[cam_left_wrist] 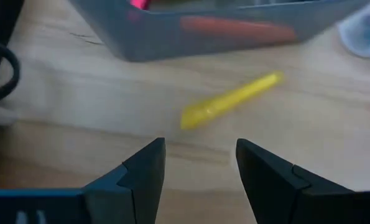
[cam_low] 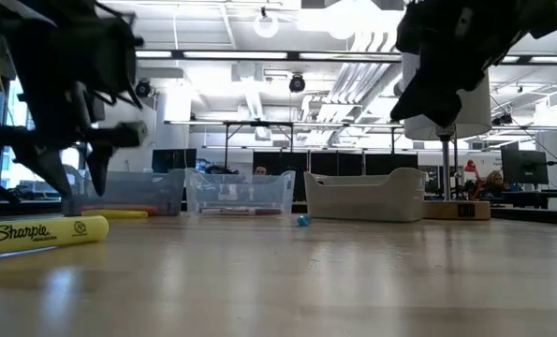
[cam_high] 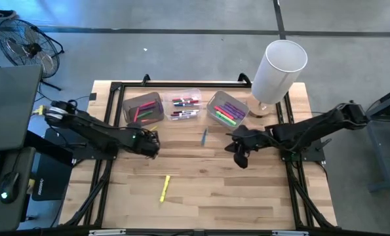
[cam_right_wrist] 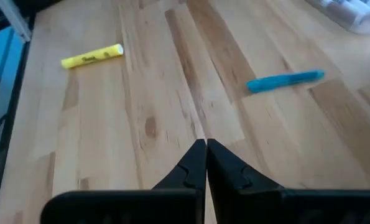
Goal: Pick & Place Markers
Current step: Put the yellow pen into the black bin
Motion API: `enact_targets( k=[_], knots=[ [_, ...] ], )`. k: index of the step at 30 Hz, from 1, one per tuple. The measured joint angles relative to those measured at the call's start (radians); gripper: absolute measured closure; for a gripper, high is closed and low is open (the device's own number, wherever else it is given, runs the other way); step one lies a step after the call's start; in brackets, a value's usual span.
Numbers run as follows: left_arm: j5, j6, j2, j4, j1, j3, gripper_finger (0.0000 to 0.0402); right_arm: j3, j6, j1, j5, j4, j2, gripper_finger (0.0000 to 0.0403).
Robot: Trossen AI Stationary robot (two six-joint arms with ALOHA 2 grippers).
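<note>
The left gripper [cam_high: 150,143] is seen from above hanging spread and empty just in front of the grey bin [cam_high: 142,108], while the right gripper [cam_high: 240,152] is clenched on nothing, a bit right of the blue marker [cam_high: 204,136]. Most markers are already sorted into the three bins along the back: the grey bin, the clear bin [cam_high: 184,105] and the second grey bin [cam_high: 226,109]. Only a few are left loose on the bench [cam_high: 260,196], including the yellow highlighter [cam_high: 164,188] lying nearer the front edge.

From bench height, the highlighter [cam_low: 39,232] is shown close up at the left, with the bins lined up behind and the blue marker [cam_low: 302,221] as a tiny dot between them.

In the left wrist view, another yellow marker [cam_left_wrist: 231,99] is framed right ahead of the parted fingers [cam_left_wrist: 144,168], beside the grey bin wall [cam_left_wrist: 203,34]. Probably that one is lined up for the next grab.

In the right wrist view, the fingers [cam_right_wrist: 194,165] are pressed together, with the blue marker [cam_right_wrist: 285,81] and the highlighter [cam_right_wrist: 92,56] both well apart from them, so nothing is being carried there.
</note>
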Motion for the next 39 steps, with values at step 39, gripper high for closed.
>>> enact_targets(
  k=[39],
  knots=[
    [0.026,0.407,0.176,0.403,0.189,0.001,0.0206,-0.005,-0.124,-0.003,-0.130,-0.052,-0.033,0.0401]
  ],
)
